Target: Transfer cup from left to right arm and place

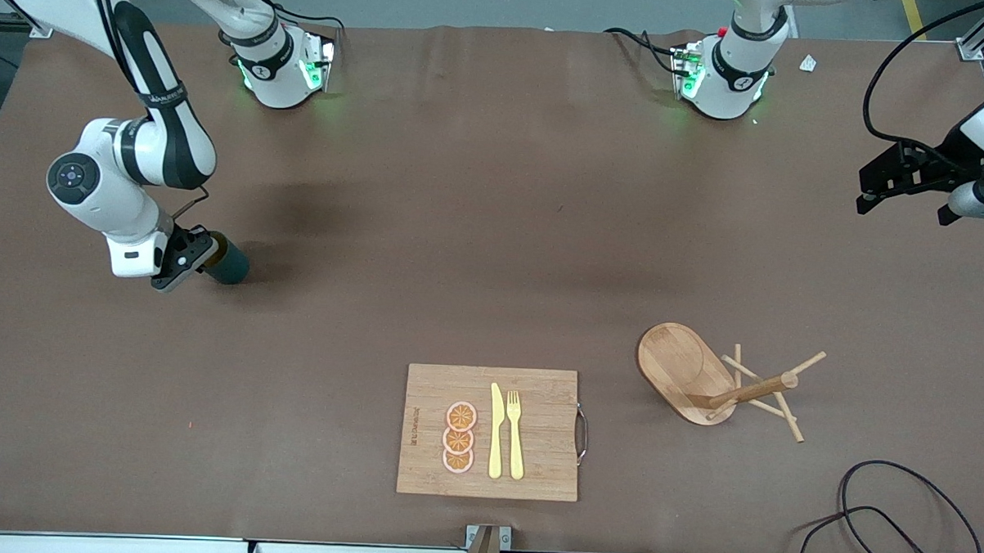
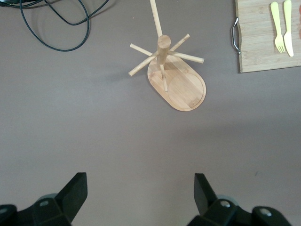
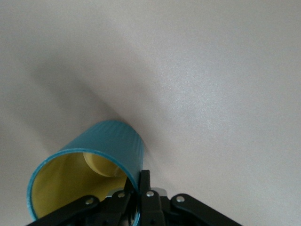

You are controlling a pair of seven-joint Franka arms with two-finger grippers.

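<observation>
From the front, the right gripper pinched the rim of the teal cup over the brown table at the right arm's end. The left gripper waited over the left arm's end. Nearer the camera lay a wooden board with orange slices, yellow knife and fork, and beside it a wooden mug tree.

The left wrist view showed its fingers spread wide, empty, above bare table.

The right wrist view showed fingers clamped on the cup's wall, yellow inside showing.
</observation>
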